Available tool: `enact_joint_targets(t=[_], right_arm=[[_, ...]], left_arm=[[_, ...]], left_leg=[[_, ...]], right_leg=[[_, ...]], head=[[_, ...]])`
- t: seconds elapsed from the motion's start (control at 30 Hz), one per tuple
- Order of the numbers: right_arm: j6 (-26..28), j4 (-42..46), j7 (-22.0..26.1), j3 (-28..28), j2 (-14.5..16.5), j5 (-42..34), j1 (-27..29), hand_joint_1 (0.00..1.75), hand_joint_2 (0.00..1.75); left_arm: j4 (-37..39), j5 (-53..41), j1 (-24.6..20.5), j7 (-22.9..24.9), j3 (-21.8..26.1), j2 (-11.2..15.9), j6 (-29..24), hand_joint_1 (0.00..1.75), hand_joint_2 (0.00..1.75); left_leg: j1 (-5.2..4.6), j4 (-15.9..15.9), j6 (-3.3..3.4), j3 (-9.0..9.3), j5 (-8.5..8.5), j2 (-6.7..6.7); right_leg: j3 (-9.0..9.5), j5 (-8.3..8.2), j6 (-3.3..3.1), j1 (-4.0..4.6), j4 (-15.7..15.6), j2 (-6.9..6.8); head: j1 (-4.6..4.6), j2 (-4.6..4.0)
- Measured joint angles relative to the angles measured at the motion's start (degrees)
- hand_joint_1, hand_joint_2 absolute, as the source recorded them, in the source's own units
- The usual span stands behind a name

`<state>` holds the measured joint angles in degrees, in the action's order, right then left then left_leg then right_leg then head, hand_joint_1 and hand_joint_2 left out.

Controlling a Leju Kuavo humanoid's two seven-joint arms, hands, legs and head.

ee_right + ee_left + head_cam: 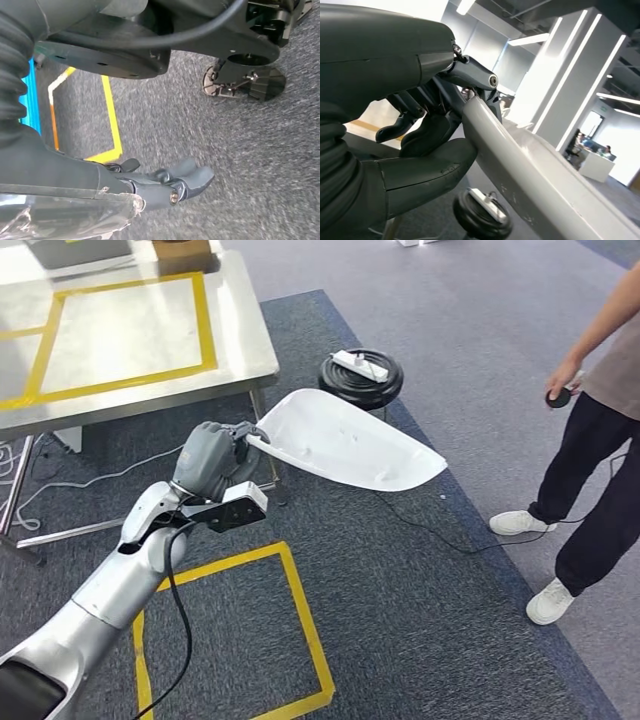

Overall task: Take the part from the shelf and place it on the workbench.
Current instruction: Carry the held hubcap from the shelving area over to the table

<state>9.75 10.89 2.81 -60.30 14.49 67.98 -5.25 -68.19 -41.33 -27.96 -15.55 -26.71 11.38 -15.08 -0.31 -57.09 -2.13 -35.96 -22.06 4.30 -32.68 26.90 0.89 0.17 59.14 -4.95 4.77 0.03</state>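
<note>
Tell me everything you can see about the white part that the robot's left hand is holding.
The white part is a long, smooth, curved shell that looks like moulded plastic, broad near the hand and tapering to a point at its far end. The left hand grips it by the rim of its broad end, so it juts out roughly level over the dark carpet, beside the corner of the workbench and not yet on it. The left wrist view shows small scuffs on its surface. Nothing else touches it.

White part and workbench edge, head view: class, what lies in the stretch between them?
In the head view, dark carpet and a metal leg of the bench lie between the white part held by the left hand and the workbench.
</note>
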Motion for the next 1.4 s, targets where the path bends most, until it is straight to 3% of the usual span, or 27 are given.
enact_joint_targets(t=[0.07,0.13,0.2,0.23,0.27,0.3,0.33,0.37,0.43,0.5,0.57,0.6,0.67,0.73,0.8,0.83,0.9,0.93,1.0,1.03,1.07,1.13,1.17,1.23,1.3,1.33,1.4], right_arm=[[0.0,0.0,-0.1,0.0,0.0,0.0,-0.1,0.0,1.75],[0.0,0.0,-0.3,0.0,0.0,0.1,-0.1,0.0,1.75],[0.0,0.0,-0.3,0.0,0.0,0.1,-0.1,0.0,1.75],[0.0,0.0,-0.3,0.0,0.0,0.0,-0.1,0.0,1.75],[-0.1,0.0,-0.3,0.0,0.0,0.0,-0.1,0.0,1.75],[-0.1,0.0,-0.3,0.0,0.0,0.0,-0.3,0.0,1.75],[-0.1,0.0,-0.3,0.0,0.0,0.0,-0.4,0.0,1.75],[-0.1,0.0,-0.5,0.0,0.0,0.1,-0.4,0.0,1.75],[-0.1,0.0,-0.6,0.0,0.0,0.1,-0.2,0.0,1.75],[0.0,0.0,-0.8,0.0,0.0,0.1,-0.1,0.0,1.75],[0.0,0.0,-0.8,0.0,0.0,0.1,-0.2,0.0,1.75],[0.0,0.0,-0.8,0.0,0.0,0.1,-0.3,0.0,1.75],[0.0,0.0,-0.9,0.0,0.1,0.1,-0.3,0.0,1.75],[0.0,0.0,-0.9,0.0,0.1,0.1,0.0,0.0,1.75],[0.0,0.0,-1.0,0.0,0.0,0.1,0.1,0.0,1.75],[0.0,0.0,-1.0,0.0,0.0,0.1,0.2,0.0,1.75],[0.0,0.0,-1.0,0.0,0.0,0.1,0.1,0.0,1.75],[0.0,0.0,-1.0,0.0,0.1,0.0,0.1,0.0,1.75],[0.0,0.0,-1.0,0.0,0.1,0.0,0.1,0.0,1.75],[0.0,0.0,-1.0,0.0,0.0,0.0,0.1,0.0,1.75],[0.0,0.0,-1.0,0.0,0.0,0.0,0.1,0.0,1.75],[0.0,0.0,-1.0,0.0,0.0,0.1,0.0,0.0,1.75],[0.0,0.0,-1.0,0.0,0.0,0.1,0.0,0.0,1.75],[-0.1,0.0,-0.9,0.0,0.0,0.1,0.0,0.0,1.75],[-0.1,0.0,-0.8,0.0,0.0,0.1,-0.1,0.0,1.75],[-0.1,0.0,-0.8,0.0,0.0,0.1,-0.3,0.0,1.75],[0.1,0.0,-0.7,0.0,0.0,0.1,-0.4,0.0,1.75]], left_arm=[[0.1,0.0,0.1,0.0,0.0,0.2,-0.2,1.75,1.75],[0.1,0.0,0.2,0.0,0.1,0.3,-0.4,1.75,1.75],[0.1,0.2,0.3,0.0,0.1,0.2,-0.6,1.75,1.75],[0.2,0.3,0.5,0.0,0.1,0.1,-0.6,1.75,1.75],[0.2,0.4,0.8,0.0,0.1,0.1,-0.6,1.75,1.75],[0.2,0.4,1.1,0.0,0.1,0.0,-0.7,1.75,1.75],[0.3,0.4,1.3,0.1,0.1,0.0,-0.7,1.75,1.75],[0.3,0.5,1.4,0.3,0.2,0.0,-0.8,1.75,1.75],[0.3,0.5,1.5,0.6,0.3,-0.1,-0.9,1.75,1.75],[0.3,0.7,1.6,0.9,0.5,-0.1,-0.9,1.75,1.75],[0.4,0.8,2.0,1.0,0.7,0.1,-0.9,1.75,1.75],[0.4,0.9,2.1,1.1,0.8,0.1,-0.9,1.75,1.75],[0.5,1.0,2.1,1.1,1.0,0.2,-0.9,1.75,1.75],[0.5,1.0,2.0,1.3,1.0,0.1,-0.5,1.75,1.75],[0.8,0.7,2.1,1.5,0.9,0.1,0.5,1.75,1.75],[1.0,0.6,2.1,1.5,0.9,0.0,0.9,1.75,1.75],[1.3,0.5,2.0,1.6,0.9,0.0,1.3,1.75,1.75],[1.5,0.5,1.8,1.6,0.9,0.0,1.3,1.75,1.75],[1.7,0.4,1.3,1.6,0.8,-0.2,1.3,1.75,1.75],[1.8,0.3,1.1,1.7,0.8,-0.2,1.3,1.75,1.75],[1.9,0.2,1.0,1.7,0.7,-0.3,1.4,1.75,1.75],[2.2,0.0,0.9,1.8,0.6,-0.3,1.4,1.75,1.75],[2.3,0.0,0.7,1.8,0.6,-0.3,1.4,1.75,1.75],[2.6,-0.1,0.5,1.9,0.5,-0.5,1.4,1.75,1.75],[2.8,-0.1,0.5,1.9,0.4,-0.6,1.5,1.75,1.75],[3.0,-0.1,0.5,1.9,0.4,-0.7,1.6,1.75,1.75],[3.1,-0.2,0.5,2.0,0.3,-0.7,1.6,1.75,1.75]], left_leg=[[0.03,0.3,0.76,-0.03,-0.09,-1.26],[0.37,0.5,1.42,0.07,0.01,-2.54],[0.6,0.6,1.92,0.09,0.05,-3.86],[0.61,0.6,2.05,0.08,0.06,-4.59],[0.61,0.6,2.1,0.07,0.04,-5.35],[0.62,0.6,2.1,0.09,0.05,-6.13],[0.67,0.5,2.05,0.11,0.06,-6.96],[0.75,0.4,1.93,0.14,0.05,-7.82],[0.89,0.2,1.42,0.01,0.07,-9.49],[1.03,0.1,0.61,-0.4,0.35,-10.8],[1.25,0.5,-0.21,-0.68,0.85,-11.94],[1.25,0.5,-0.54,-0.79,0.84,-11.82],[1.0,-2.1,-1.03,-2.12,-0.84,-9.39],[0.85,-9.1,-1.33,-5.53,-4.29,-6.16],[0.89,-14.7,-1.45,-8.34,-5.95,-5.17],[0.88,-14.8,-1.4,-8.37,-5.34,-5.02],[0.76,-9.2,-1.09,-5.21,-2.1,-3.95],[0.5,-5.3,-0.89,-2.97,-0.78,-2.46],[0.09,-0.4,-0.11,-0.26,0.25,-0.43],[-0.08,0.3,0.27,0.03,0.08,-0.35],[-0.04,0.4,0.73,-0.07,0.08,-1.12],[0.21,0.6,1.34,-0.04,0.21,-2.4],[0.39,0.7,1.65,-0.01,0.32,-3.02],[0.56,0.8,2.06,-0.01,0.37,-4.3],[0.57,0.7,2.19,0.0,0.35,-5.66],[0.58,0.7,2.19,0.02,0.35,-6.3],[0.7,0.6,2.08,0.11,0.31,-7.46]], right_leg=[[0.34,0.33,0.59,0.09,-0.2,-0.98],[-0.17,1.77,1.25,-0.1,1.5,0.73],[-2.97,5.13,1.67,-0.26,7.8,3.56],[-4.9,6.79,1.73,-0.29,11.8,4.19],[-6.48,7.7,1.77,-0.29,14.8,4.46],[-7.24,7.48,1.78,-0.31,16.0,4.58],[-6.95,6.13,1.75,-0.36,14.9,4.71],[-5.66,3.96,1.71,-0.46,11.8,5.08],[-2.3,0.49,1.66,-0.92,4.1,7.52],[-0.74,-0.28,1.37,-1.14,0.7,9.52],[-0.64,-0.39,0.66,-0.99,0.6,8.96],[-0.55,-0.55,0.25,-1.01,0.4,8.37],[-0.34,-0.88,-0.55,-1.14,0.0,7.04],[-0.28,-0.9,-1.0,-0.96,-0.1,5.59],[-0.28,-0.81,-1.12,-0.8,-0.1,3.99],[-0.25,-0.76,-1.12,-0.75,-0.1,3.23],[-0.08,-0.61,-0.97,-0.69,-0.1,1.87],[0.01,-0.43,-0.76,-0.49,-0.1,1.25],[0.17,-0.05,-0.26,-0.05,0.0,0.16],[0.3,0.12,0.02,0.15,-0.1,-0.44],[0.51,0.22,0.27,0.2,-0.2,-1.07],[0.48,1.08,0.94,0.07,0.5,-0.21],[-0.25,2.23,1.22,-0.04,2.2,1.11],[-3.47,5.7,1.51,-0.18,9.1,3.85],[-6.7,7.64,1.57,-0.18,15.4,4.56],[-7.15,6.98,1.57,-0.2,15.8,4.64],[-5.21,2.96,1.54,-0.33,10.5,4.82]], head=[[-0.08,0.0],[-0.32,-0.01],[-0.67,-0.01],[-0.78,-0.01],[-0.81,-0.01],[-0.85,-0.01],[-0.86,-0.01],[-0.86,-0.01],[-0.94,-0.01],[-0.99,-0.01],[-1.01,0.0],[-0.99,-0.01],[-0.49,-0.01],[0.02,-0.01],[0.07,-0.01],[0.08,-0.01],[0.09,-0.01],[0.15,-0.01],[0.11,-0.01],[0.05,0.0],[-0.04,0.0],[-0.25,-0.01],[-0.38,-0.01],[-0.62,-0.01],[-0.69,-0.01],[-0.73,-0.01],[-0.78,-0.01]])
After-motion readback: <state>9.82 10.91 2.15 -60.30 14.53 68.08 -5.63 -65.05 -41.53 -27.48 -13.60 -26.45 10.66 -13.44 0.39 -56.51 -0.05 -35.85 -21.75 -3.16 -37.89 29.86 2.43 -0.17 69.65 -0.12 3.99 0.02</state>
